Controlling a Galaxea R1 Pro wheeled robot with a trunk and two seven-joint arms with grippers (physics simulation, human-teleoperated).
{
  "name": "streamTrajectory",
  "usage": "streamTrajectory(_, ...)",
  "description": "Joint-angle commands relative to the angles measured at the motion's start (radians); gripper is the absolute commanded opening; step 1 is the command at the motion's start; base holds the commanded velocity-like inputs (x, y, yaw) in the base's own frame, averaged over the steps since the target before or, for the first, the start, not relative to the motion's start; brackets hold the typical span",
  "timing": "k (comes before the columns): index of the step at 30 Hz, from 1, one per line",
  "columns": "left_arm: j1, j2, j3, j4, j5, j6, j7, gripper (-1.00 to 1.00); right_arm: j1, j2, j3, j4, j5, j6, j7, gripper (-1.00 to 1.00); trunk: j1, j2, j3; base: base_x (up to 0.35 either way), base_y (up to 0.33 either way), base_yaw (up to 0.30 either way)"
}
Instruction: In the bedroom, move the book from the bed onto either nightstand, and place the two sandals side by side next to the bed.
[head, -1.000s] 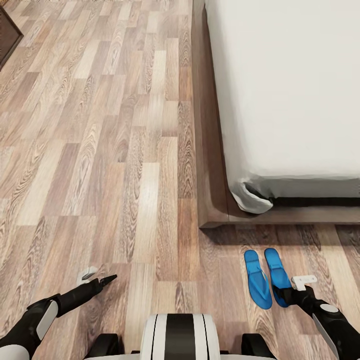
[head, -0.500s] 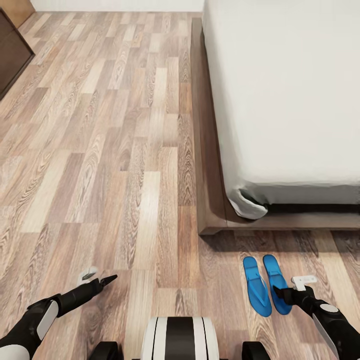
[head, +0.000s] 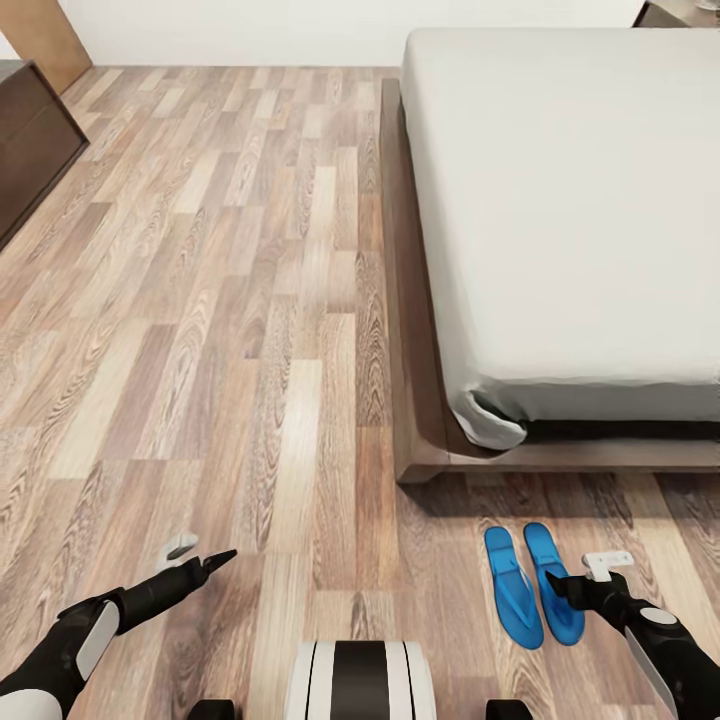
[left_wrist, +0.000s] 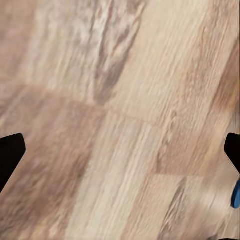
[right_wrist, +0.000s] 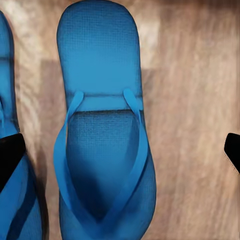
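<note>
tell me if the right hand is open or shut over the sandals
Open. In the right wrist view its dark fingertips sit far apart at opposite picture edges, holding nothing, with a blue sandal lying flat on the floor between them.

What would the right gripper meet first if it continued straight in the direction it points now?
Probably the blue sandal lying flat on the floor, centred between the open fingers of the right gripper. How far below it lies is unclear.

No readable text, labels, brands, nos. or signs anywhere in these views. Blue flip-flops (right_wrist: 102, 130) have plain textured soles w/o logo; bed (head: 570, 200) mattress & wood-plank floor (head: 220, 300) bear no markings either.
</note>
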Motion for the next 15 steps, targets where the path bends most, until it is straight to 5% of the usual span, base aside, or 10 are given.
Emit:
streamTrajectory(1, 0.0, 0.0, 0.001, 0.0, 0.006, 0.008, -0.002, 1.0, 0.0, 0.0, -0.005, -0.002, -0.001, 0.008, 0.008, 1.0, -0.001, 0.0, 0.003, 0.0, 0.0, 0.0)
streamTrajectory(6, 0.0, -0.001, 0.001, 0.0, 0.006, 0.008, -0.002, 1.0, 0.0, -0.004, -0.008, -0.003, -0.005, 0.011, 0.011, 1.0, -0.003, 0.001, 0.023, 0.0, 0.0, 0.0)
streamTrajectory(10, 0.0, -0.001, 0.001, 0.0, 0.006, 0.008, -0.002, 1.0, 0.0, -0.005, -0.009, -0.011, -0.007, 0.085, 0.026, 1.0, -0.005, 0.002, 0.038, 0.0, 0.0, 0.0)
streamTrajectory(15, 0.0, 0.0, 0.001, 0.0, 0.006, 0.008, -0.002, 1.0, 0.0, -0.008, -0.012, -0.015, -0.009, 0.191, 0.197, 1.0, -0.007, 0.003, 0.058, 0.0, 0.0, 0.0)
